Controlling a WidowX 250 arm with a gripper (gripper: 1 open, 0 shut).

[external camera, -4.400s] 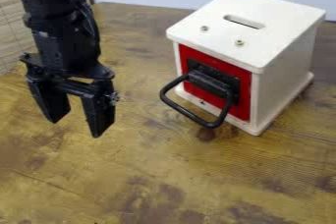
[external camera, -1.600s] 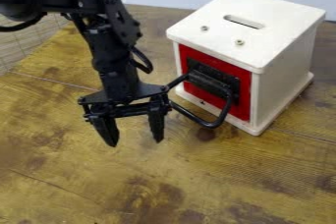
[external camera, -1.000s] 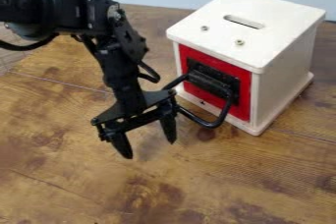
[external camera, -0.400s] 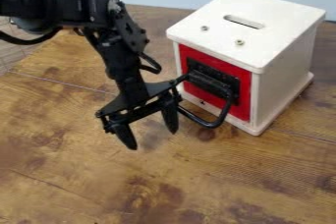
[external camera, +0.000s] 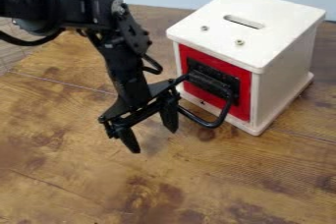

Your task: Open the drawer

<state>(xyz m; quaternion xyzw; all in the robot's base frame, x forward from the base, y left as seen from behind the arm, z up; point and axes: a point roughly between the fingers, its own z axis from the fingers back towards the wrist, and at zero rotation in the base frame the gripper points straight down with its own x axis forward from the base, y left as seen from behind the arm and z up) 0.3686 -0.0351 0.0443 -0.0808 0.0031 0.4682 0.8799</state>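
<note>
step: lining up on the black loop handle (external camera: 197,100) | gripper (external camera: 149,130) jaws standing wide, holding nothing | next: hooking handle, pulling the drawer (external camera: 210,69) out

Single fixed camera, raised, looking down at an angle across the wooden table (external camera: 79,184). Close range: arm (external camera: 112,46) enters from upper left, white cabinet (external camera: 269,46) sits upper right. No second view.
</note>
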